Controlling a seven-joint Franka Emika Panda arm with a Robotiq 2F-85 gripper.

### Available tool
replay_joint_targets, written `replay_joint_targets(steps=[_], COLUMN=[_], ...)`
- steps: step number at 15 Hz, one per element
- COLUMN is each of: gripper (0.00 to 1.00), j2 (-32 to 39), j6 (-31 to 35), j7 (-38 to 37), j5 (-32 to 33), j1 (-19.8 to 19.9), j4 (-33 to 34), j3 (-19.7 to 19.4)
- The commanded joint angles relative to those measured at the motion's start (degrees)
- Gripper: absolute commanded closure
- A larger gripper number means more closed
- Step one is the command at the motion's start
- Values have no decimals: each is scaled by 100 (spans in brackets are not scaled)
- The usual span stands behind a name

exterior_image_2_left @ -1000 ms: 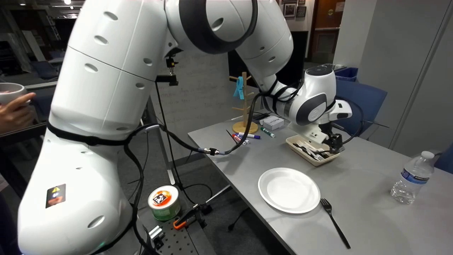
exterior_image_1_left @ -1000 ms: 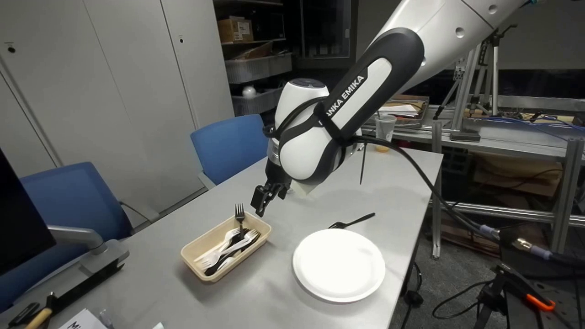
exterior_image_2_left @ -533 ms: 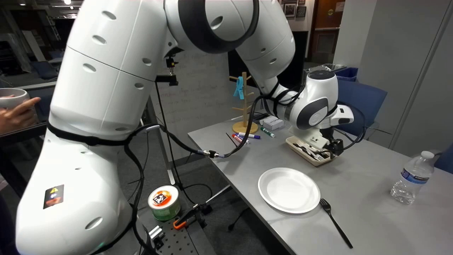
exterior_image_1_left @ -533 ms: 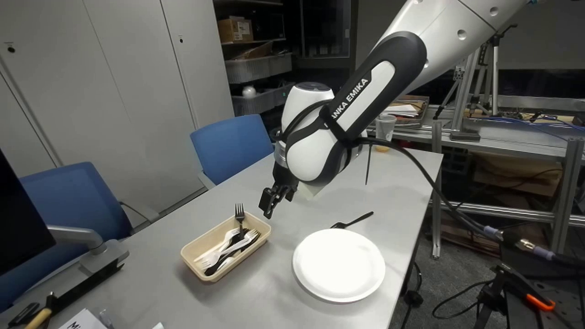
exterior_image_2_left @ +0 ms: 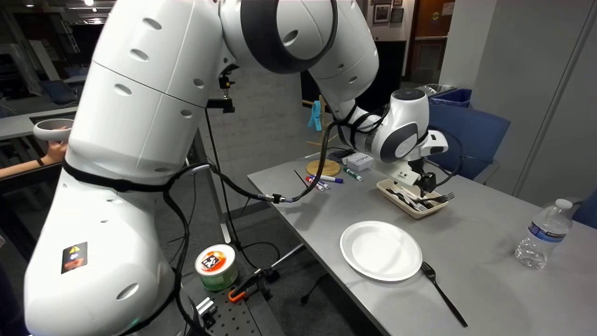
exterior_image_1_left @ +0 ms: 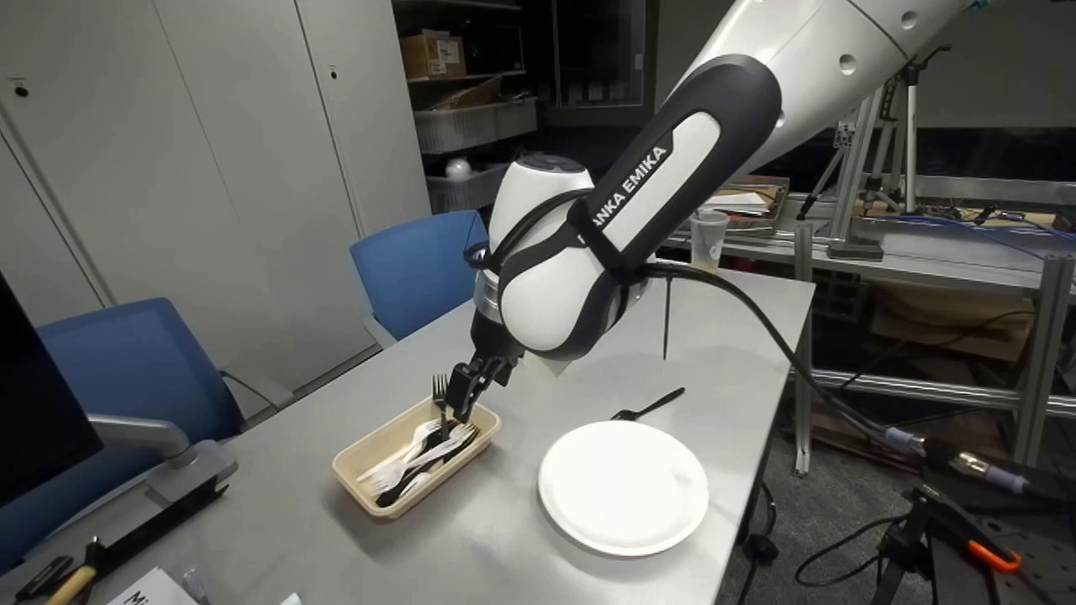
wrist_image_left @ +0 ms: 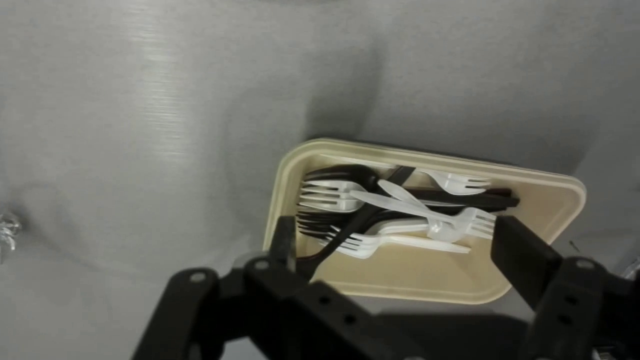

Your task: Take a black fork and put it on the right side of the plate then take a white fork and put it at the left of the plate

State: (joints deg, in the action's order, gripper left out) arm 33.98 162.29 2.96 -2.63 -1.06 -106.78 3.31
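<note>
A black fork (exterior_image_1_left: 661,403) lies on the table beside the white plate (exterior_image_1_left: 624,487), its tines near the rim; an exterior view shows this black fork (exterior_image_2_left: 448,302) and plate (exterior_image_2_left: 381,250) too. The tan tray (wrist_image_left: 395,267) holds a tangle of white and black utensils. Among them is a white fork (wrist_image_left: 364,244) at the tray's lower left in the wrist view. Another black fork (exterior_image_1_left: 440,393) leans out over the tray's rim. My gripper (wrist_image_left: 395,224) hangs open above the tray, nothing held. One finger (wrist_image_left: 283,239) hides that leaning fork's head in the wrist view.
A water bottle (exterior_image_2_left: 543,235) stands on the table. Several markers (exterior_image_2_left: 326,179), a wooden stand (exterior_image_2_left: 323,168) and a white box (exterior_image_2_left: 359,162) sit towards the far end. A monitor (exterior_image_1_left: 38,403) and blue chairs (exterior_image_1_left: 424,273) flank the table.
My gripper drifted slightly away from the tray, then came back and lower over it, still open. The black fork by the plate has turned very slightly. Tray and plate stay put.
</note>
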Motion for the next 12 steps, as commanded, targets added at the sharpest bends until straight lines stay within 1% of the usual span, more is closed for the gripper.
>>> replay_joint_targets(steps=[1, 4, 9, 12], gripper=[0, 0, 0, 0], j2=[454, 805, 1337, 1550], j6=[-35, -16, -108, -157], j7=[89, -57, -67, -66], j5=[101, 159, 187, 165], j1=[-60, -229, -337, -325], j4=[490, 790, 1379, 1596], j3=[106, -10, -51, -33])
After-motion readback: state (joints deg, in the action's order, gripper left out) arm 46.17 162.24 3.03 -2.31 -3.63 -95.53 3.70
